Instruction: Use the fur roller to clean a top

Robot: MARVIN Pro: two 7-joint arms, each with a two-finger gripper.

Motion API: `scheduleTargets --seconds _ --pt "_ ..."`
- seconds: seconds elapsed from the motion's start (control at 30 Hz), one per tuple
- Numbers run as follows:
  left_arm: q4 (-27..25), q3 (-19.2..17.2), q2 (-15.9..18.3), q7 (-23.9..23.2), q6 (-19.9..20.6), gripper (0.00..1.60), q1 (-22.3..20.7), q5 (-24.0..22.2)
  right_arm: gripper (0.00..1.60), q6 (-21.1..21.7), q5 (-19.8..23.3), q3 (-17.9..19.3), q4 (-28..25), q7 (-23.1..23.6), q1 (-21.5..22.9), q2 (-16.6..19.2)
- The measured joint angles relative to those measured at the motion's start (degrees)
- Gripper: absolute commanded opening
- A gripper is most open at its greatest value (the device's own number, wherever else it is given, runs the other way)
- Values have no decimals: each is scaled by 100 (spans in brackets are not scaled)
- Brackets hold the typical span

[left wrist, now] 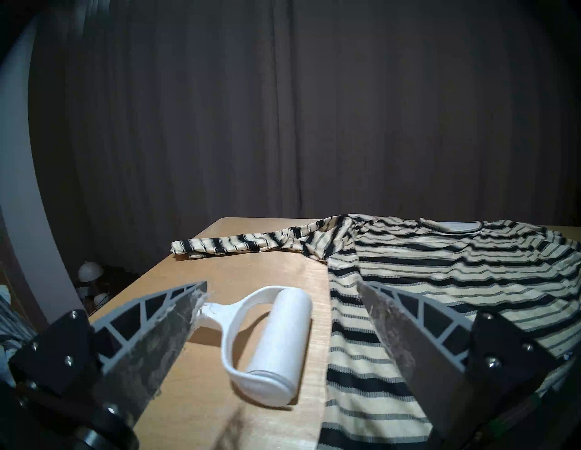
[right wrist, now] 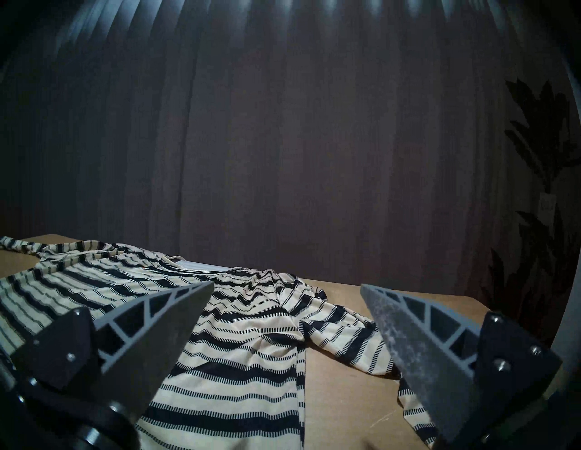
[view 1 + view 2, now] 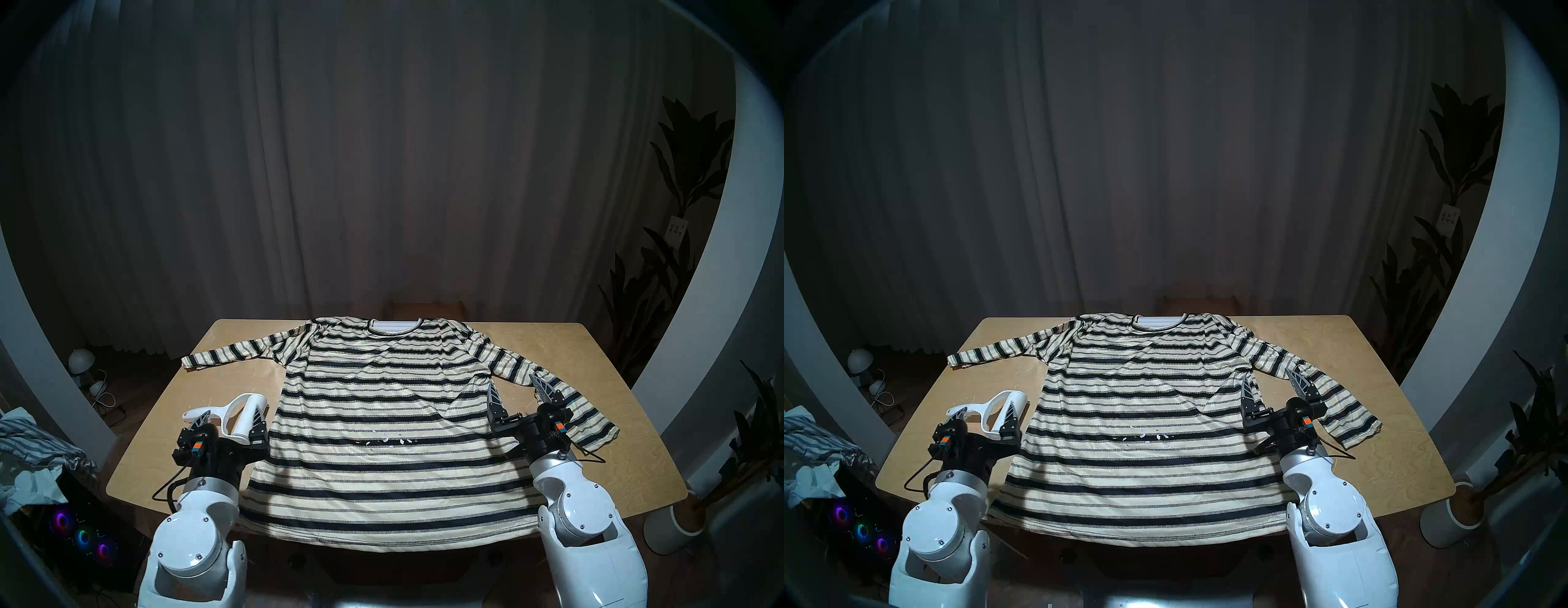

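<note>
While the top (image 3: pixel 390 407) lies spread flat on the pale wooden table (image 3: pixel 628 407), neck toward the far edge and hem draped over the near edge, everything else can be placed against it. Far off its left side, beyond the table, a small white lamp (image 3: pixel 82 361) sits on the floor and a heap of crumpled cloth (image 3: pixel 29 450) shows beside glowing coloured fans (image 3: pixel 82 537). Just beside the top's left edge, on bare wood, rests the fur roller (image 1: pixel 276 339): its fat white cylinder runs roughly along the garment's side seam without touching it, and its curved handle points away from the top. The left gripper (image 3: pixel 231 418) hovers at the roller, its fingers (image 1: pixel 163 326) spread wide to either side of the tool and gripping nothing; the wrist view shows one finger in front of the handle end and the other over the striped cloth. On the top's middle, a scatter of small white flecks (image 3: pixel 388 439) lies across a dark stripe. Its left sleeve stretches straight out, while the right sleeve slants toward the near right. Over the gap between the body and that right sleeve hangs the right gripper (image 3: pixel 519 395), fingers (image 2: pixel 408 339) likewise wide apart and empty. Beyond the top's right side stand dark leafy plants (image 3: pixel 679 178), and a dark curtain (image 3: pixel 382 148) hangs behind it.
</note>
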Motion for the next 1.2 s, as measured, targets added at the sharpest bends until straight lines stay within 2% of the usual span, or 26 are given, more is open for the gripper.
scheduleTargets --seconds 0.37,0.77,0.8,1.03,1.2 --pt "-288 -835 -352 -531 586 160 -176 -1901 160 -67 130 79 101 243 315 169" --pt "-136 -1586 -754 -913 1117 160 -417 -3944 160 -49 272 146 98 388 666 267" --pt "-96 -1711 -788 -988 1233 160 -451 -4223 160 -47 299 142 93 404 686 267" --pt "199 -2252 -855 -1287 1835 160 -637 -5433 160 -27 399 106 58 443 673 217" --pt "610 -2537 -724 -1534 2434 160 -787 -6344 160 9 455 89 9 411 545 141"
